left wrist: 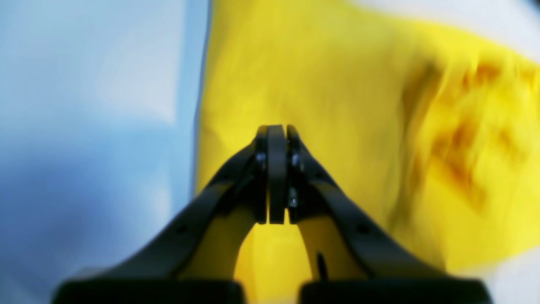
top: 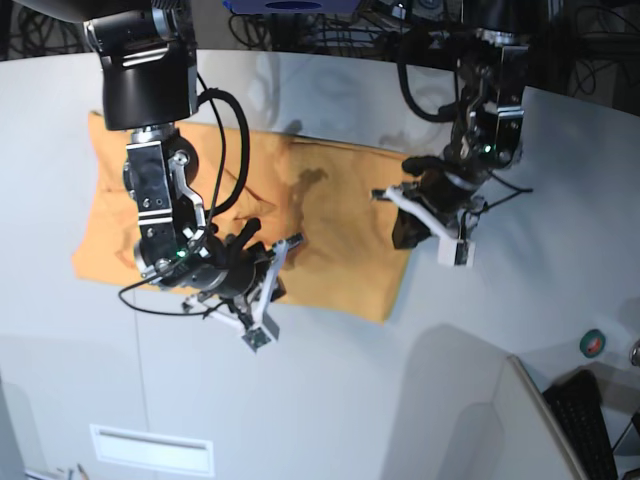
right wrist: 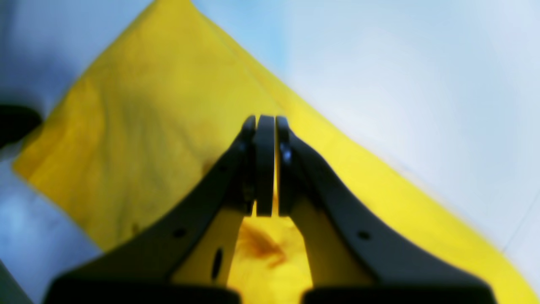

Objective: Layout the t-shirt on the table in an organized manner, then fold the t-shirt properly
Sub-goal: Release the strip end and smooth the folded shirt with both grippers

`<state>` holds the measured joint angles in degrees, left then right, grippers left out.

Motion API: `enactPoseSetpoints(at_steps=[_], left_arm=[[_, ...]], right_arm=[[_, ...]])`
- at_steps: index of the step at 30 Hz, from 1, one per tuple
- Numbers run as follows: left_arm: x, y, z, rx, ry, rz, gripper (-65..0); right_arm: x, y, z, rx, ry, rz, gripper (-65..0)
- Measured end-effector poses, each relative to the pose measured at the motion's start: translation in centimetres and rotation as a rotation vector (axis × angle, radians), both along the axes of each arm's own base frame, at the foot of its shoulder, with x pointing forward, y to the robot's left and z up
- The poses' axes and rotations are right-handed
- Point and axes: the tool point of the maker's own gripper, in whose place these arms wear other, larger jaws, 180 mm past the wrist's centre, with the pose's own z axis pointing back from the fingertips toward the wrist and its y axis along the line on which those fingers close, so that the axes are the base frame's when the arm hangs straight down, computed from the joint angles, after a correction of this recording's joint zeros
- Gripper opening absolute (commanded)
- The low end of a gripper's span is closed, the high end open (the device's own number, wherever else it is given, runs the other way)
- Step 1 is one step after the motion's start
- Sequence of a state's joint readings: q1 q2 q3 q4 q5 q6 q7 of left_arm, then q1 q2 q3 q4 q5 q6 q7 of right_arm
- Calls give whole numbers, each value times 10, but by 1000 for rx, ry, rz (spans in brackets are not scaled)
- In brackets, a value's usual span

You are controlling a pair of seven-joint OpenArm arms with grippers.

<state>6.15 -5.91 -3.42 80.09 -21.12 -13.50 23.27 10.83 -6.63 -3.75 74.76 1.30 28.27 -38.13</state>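
The orange t-shirt [top: 240, 225] is being kept spread across the tabletop [top: 400, 400], its long axis running left to right. The left pincer [left wrist: 276, 126], fully closed, is being held over its edge; the right pincer [right wrist: 265, 117], likewise closed, over its body. Neither is seen gripping cloth. Creases are showing mid-shirt.

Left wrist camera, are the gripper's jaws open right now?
No, the left gripper has its jaws pressed together with no gap at the tips, above the t-shirt.
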Motion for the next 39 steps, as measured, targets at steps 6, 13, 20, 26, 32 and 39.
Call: enactPoseSetpoints(at_steps=[6,13,20,26,32,39], left_arm=[[-4,20,-46,31,143,89,-650],[-9,27,-55,42,168,94,-650],[23,23,-15,40,52,80,-650],[69,-10,2,49,1,-19,-650],[76,-3,-39,59,128,3,-650],[87,-1,-54,37,87,76,-650]], right_arm=[[-16,20,-33,-5,61,87,-650],[-42,13,-71,-9,147,81,-650],[-37,24,-15,42,-31,75,-650],[-49,-3,-14,-20,-39,68,-650],[-59,-18,-25,-53,-15,67,-650],[-63,-36,-32,-60,0,24,-650]])
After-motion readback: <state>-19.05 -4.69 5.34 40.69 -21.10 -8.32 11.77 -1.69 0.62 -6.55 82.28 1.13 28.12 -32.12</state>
